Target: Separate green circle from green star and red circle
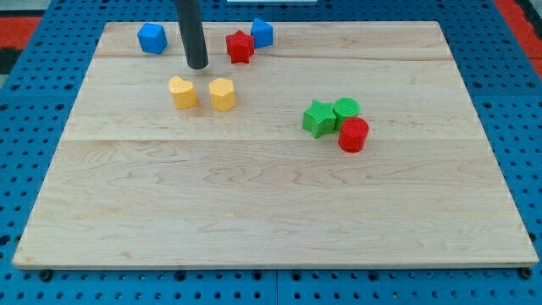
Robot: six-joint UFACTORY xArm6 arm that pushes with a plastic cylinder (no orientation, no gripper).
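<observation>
The green circle (346,108) sits right of centre on the wooden board (271,212). It touches the green star (318,119) on its left and the red circle (353,135) just below it; the three form a tight cluster. My tip (197,65) is at the view's upper left, far left of the cluster, just above the two yellow blocks.
A yellow heart (182,91) and a yellow hexagon-like block (223,93) lie below my tip. A blue block (152,38) sits at the top left. A red star (240,47) and a blue block (262,32) touch at the top centre.
</observation>
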